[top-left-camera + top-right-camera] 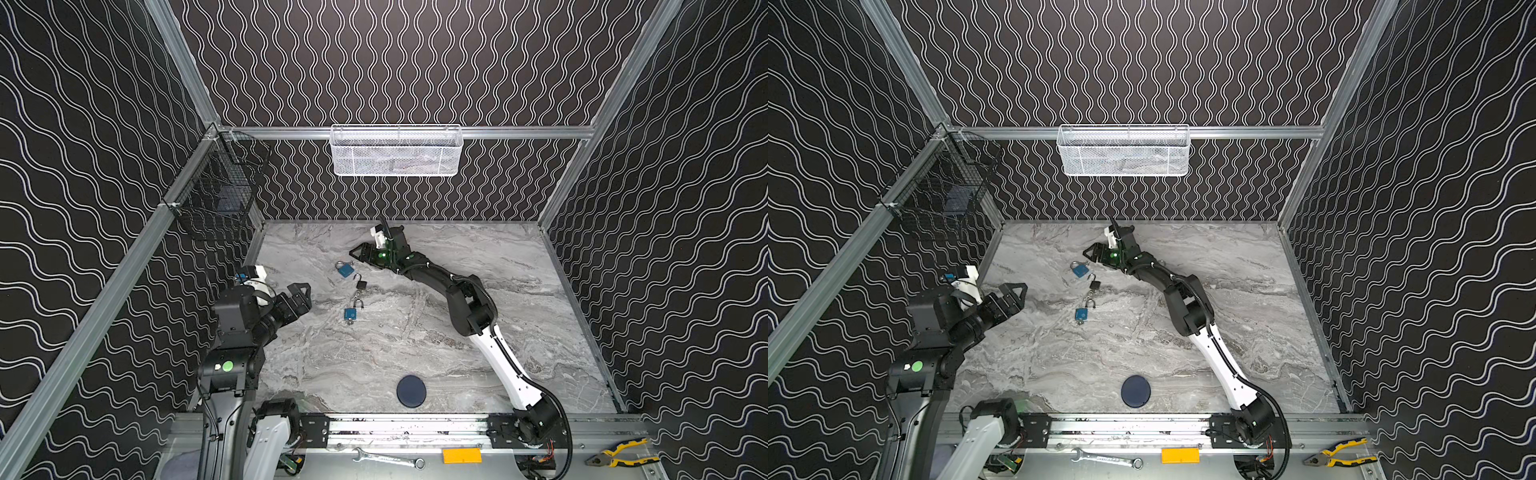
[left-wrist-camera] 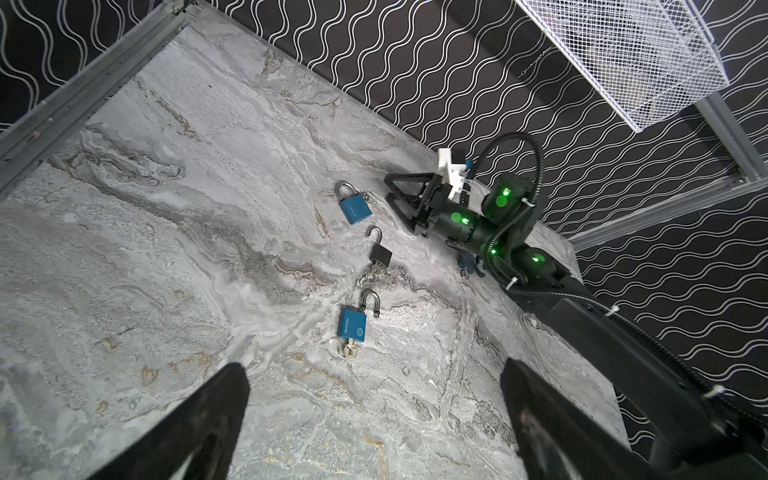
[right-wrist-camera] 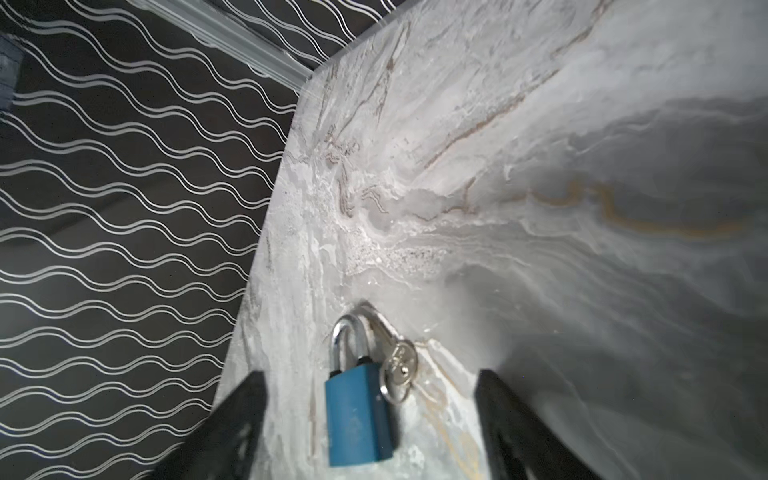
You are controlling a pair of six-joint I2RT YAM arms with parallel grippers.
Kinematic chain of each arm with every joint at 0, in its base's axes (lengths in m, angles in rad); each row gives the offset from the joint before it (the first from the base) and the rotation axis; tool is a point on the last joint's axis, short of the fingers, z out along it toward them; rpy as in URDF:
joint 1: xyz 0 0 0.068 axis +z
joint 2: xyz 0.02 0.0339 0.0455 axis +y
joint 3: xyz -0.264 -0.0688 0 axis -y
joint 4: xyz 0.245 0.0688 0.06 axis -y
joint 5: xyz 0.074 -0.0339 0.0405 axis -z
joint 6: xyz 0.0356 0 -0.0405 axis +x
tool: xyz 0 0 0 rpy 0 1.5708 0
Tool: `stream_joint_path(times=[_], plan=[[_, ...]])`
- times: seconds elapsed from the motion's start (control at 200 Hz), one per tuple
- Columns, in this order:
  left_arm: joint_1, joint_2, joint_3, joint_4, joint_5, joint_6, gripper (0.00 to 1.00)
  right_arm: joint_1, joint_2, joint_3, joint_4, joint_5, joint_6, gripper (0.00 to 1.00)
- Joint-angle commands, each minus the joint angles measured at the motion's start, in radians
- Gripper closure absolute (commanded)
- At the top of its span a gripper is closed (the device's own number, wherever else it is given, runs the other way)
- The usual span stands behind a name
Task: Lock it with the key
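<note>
On the left we see the left gripper held over the marble table, its fingers spread wide and grasping nothing. Toward the middle, three padlocks lie in a row: the near blue padlock with its shackle lifted and a key in its base, the small black padlock with its shackle swung open, and the far blue padlock with its shackle down and loose keys just beside it. The right gripper is just beside that far lock, fingers released and touching neither lock nor keys.
</note>
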Motion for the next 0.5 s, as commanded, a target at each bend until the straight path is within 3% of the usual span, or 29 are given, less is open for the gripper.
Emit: stream_joint_path(times=[0.0,0.275,0.495], plan=[[0.001,0.008,0.012,-0.023,-0.04,-0.034,0.01,-0.012,-0.065,-0.035,-0.012,0.014,-0.045,0.0],[0.001,0.028,0.009,-0.059,-0.055,0.026,0.02,-0.02,-0.288,-0.158,-0.19,0.049,-0.171,0.0],[0.001,0.045,0.018,-0.096,-0.036,0.013,0.01,-0.025,-0.652,-0.626,-0.206,0.247,-0.24,0.0]])
